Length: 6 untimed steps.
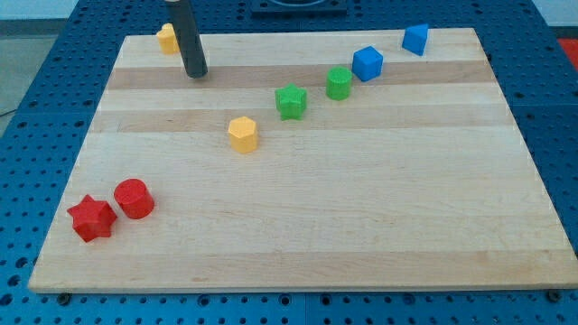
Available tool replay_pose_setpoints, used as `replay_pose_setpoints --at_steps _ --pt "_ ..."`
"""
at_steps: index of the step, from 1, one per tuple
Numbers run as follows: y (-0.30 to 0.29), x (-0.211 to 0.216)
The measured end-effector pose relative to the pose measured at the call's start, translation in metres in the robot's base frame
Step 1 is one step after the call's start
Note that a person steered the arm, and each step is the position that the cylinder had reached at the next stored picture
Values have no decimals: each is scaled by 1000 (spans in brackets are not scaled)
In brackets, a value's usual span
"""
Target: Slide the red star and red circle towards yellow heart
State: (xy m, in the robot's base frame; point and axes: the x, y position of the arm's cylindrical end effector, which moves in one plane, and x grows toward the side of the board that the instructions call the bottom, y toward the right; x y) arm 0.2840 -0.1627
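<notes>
The red star (91, 218) lies near the board's bottom-left corner. The red circle (135, 199) sits just to its upper right, almost touching it. A yellow block (165, 38) sits at the board's top-left edge, partly hidden by the rod; it may be the heart, but its shape is not clear. Another yellow block (243, 134), six-sided in look, lies left of the board's middle. My tip (195, 75) rests on the board just right of and below the top-left yellow block, far above the two red blocks.
A green star (291, 101), a green circle (339, 83), a blue block (368, 63) and a second blue block (414, 39) form a diagonal line rising to the view's top right. The wooden board (361, 226) lies on a blue perforated table.
</notes>
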Motion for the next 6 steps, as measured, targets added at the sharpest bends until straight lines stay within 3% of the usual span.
replay_pose_setpoints --at_steps 2,3,4,6 --pt "-19 46" --pt "8 47" --pt "-16 85" --pt "-140 87"
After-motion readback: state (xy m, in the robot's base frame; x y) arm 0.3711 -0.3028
